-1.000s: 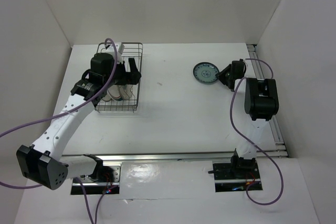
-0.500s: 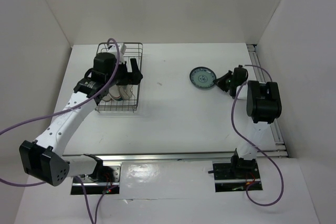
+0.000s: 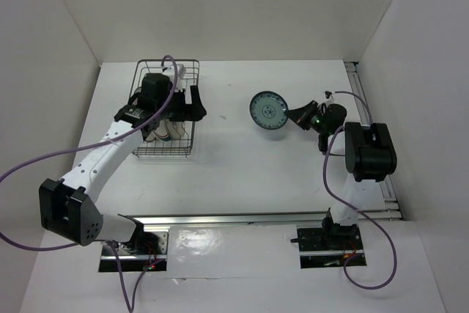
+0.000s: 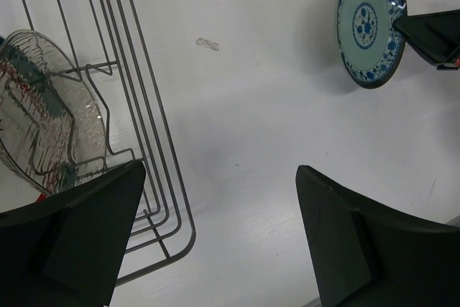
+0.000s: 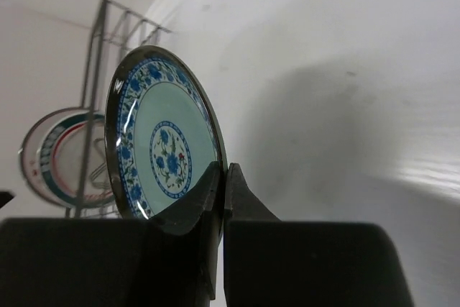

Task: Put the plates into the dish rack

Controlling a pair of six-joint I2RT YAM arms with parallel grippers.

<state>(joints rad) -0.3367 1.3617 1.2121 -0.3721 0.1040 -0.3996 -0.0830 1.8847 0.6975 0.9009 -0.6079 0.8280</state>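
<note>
Moved since before: right hand (image 3: 297, 116) has pinched shut on the teal plate (image 3: 267, 111), which lay flat further right on the table (image 3: 234, 166) a second ago and is now raised and carried left, toward the middle.
Right hand: closed tight on the plate's rim at its right edge; from the wrist view the two fingers (image 5: 208, 199) meet with only the rim between them.
Teal plate: clear of the table with its shadow beneath, tilted up, blue-flowered face showing to the overhead camera and to the left wrist camera (image 4: 370, 23).
Left hand: (image 3: 187, 104) spread wide and holding nothing, shifted a little further right than a second ago, hanging over the right edge of the dish rack (image 3: 165, 155).
Dish rack: at the far left of the table, well apart from the teal plate, its long side running from near to far.
In the rack: translucent grey plate (image 4: 50, 106) standing between the prongs, with red and green marks showing through it; the red-and-green rimmed plate (image 5: 65, 156) is seen upright behind the wires from the right wrist view.
Between plate and rack: bare table.
</note>
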